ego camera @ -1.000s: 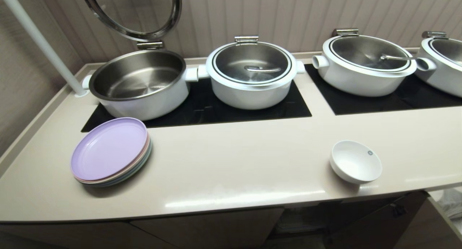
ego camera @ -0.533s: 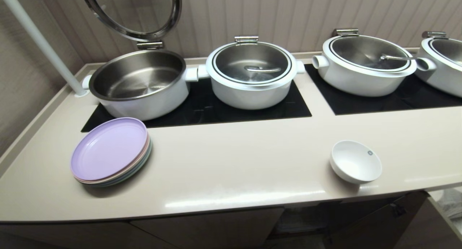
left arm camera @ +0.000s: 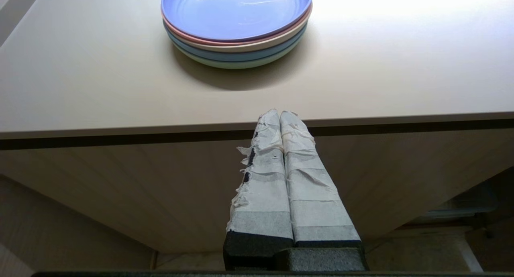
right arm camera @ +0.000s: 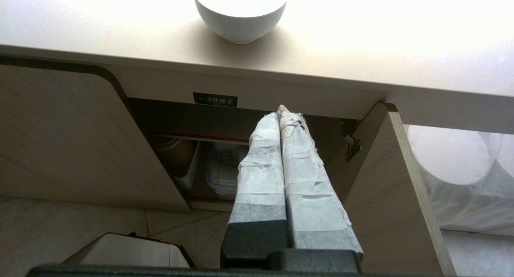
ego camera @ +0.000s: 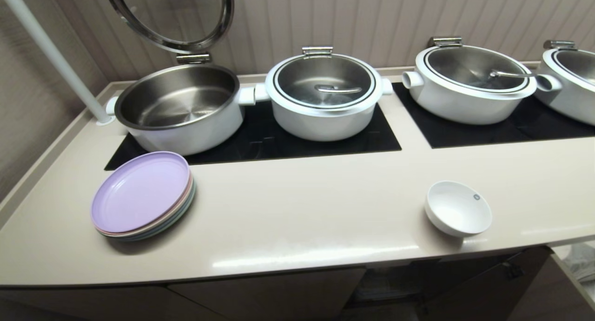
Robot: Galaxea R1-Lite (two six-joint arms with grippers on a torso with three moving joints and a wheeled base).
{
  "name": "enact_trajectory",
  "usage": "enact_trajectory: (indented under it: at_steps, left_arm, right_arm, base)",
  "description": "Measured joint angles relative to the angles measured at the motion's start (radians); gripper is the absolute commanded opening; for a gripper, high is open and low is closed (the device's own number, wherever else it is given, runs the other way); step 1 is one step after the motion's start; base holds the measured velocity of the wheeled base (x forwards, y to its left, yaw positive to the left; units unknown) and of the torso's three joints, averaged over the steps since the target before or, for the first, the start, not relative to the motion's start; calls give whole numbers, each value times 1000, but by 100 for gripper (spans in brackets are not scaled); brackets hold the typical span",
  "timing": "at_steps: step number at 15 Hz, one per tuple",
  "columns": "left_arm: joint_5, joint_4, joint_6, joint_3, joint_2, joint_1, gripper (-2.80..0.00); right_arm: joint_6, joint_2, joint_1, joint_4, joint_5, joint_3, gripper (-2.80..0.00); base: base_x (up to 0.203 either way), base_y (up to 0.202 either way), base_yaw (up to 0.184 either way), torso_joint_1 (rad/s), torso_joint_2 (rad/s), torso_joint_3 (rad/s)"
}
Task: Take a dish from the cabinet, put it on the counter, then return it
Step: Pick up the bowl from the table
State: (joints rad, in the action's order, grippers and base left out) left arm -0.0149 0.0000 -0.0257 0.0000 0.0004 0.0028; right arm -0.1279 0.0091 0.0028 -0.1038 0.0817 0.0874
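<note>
The dish [ego camera: 458,214], a small white footed bowl with a tiny blue-grey logo near its rim, stands alone on the counter [ego camera: 297,218] near the front edge at the right; in the right wrist view the dish [right arm camera: 240,20] is just above the open cabinet [right arm camera: 192,148]. My right gripper [right arm camera: 279,110] hangs below the counter edge in front of the opening, shut and empty. My left gripper [left arm camera: 279,113] is shut and empty too, held low before a closed door, below the plates. Neither arm shows in the head view.
A stack of pastel plates [ego camera: 142,195] with a lilac top lies at the counter's left. Several white pots [ego camera: 323,95] sit on black cooktop panels [ego camera: 260,139] behind. The cabinet door [right arm camera: 395,196] stands open at the right, with containers [right arm camera: 223,168] on the shelf inside.
</note>
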Motion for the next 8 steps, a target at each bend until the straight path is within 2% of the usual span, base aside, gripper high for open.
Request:
enact_trajectory:
  at_steps: [8]
  left_arm:
    - [0, 0, 0, 0, 0, 0, -280]
  right_arm:
    - [0, 0, 0, 0, 0, 0, -280]
  base:
    - [0, 0, 0, 0, 0, 0]
